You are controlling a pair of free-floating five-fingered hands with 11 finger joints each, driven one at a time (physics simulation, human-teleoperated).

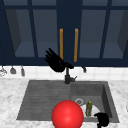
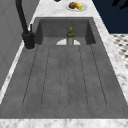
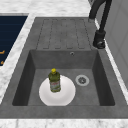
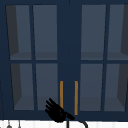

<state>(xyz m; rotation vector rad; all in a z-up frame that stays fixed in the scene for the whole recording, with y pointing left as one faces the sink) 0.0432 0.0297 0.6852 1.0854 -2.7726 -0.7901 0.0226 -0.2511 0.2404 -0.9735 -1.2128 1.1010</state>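
the left hand hangs in the air with fingers spread wide and straight, holding nothing, its fingertips pointing toward ten o'clock just beside the left cabinet handle. in the upper view the same hand sits at the lower edge of the wall cabinet, just above the faucet. the right hand hovers at the sink's front rim, near five o'clock of the basin; i cannot tell how its fingers stand. nearest it, at ten o'clock, a green bottle stands upright on a white plate in the basin, the drain at two o'clock of the plate in the right side view. a red ball floats in the air nearer the front camera, left of the bottle in the front view. the ribbed draining board lies bare, with open room across it.
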